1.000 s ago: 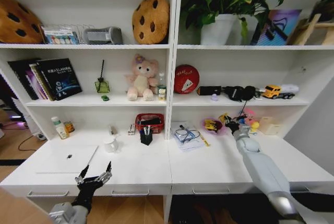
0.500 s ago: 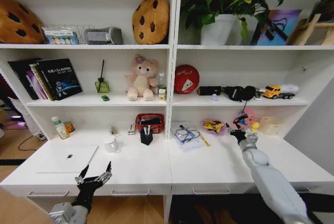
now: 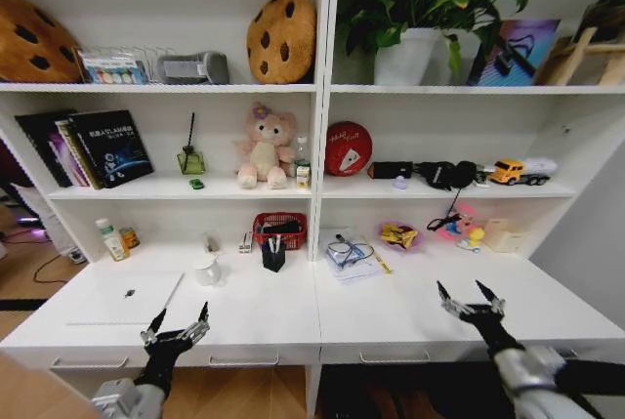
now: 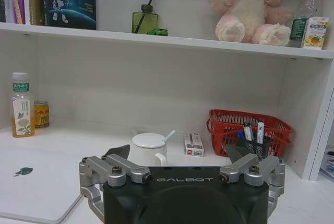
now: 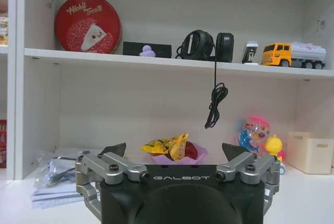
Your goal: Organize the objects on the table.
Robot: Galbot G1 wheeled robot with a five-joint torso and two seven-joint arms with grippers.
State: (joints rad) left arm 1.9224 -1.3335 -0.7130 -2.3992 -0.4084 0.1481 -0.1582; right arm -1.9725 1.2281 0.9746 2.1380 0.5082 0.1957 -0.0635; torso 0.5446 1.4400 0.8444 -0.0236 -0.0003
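On the white table lie a silver laptop at the left, a black pen cup holding pens in the middle, and a yellow scrap in a pink bowl at the back right. A tiny green toy car rests on the shelf above. My left gripper hovers open at the front edge by the laptop, facing the white mug. Open and holding nothing, my right gripper is over the front right of the table, facing the yellow scrap.
A white mug, a red basket and a drink bottle stand toward the back left. A bagged bundle of papers, small toys and a white box sit at the back right. A headphone cable hangs from the shelf.
My right arm has drawn back from the toys at the back right to the front of the table. The left arm has stayed put.
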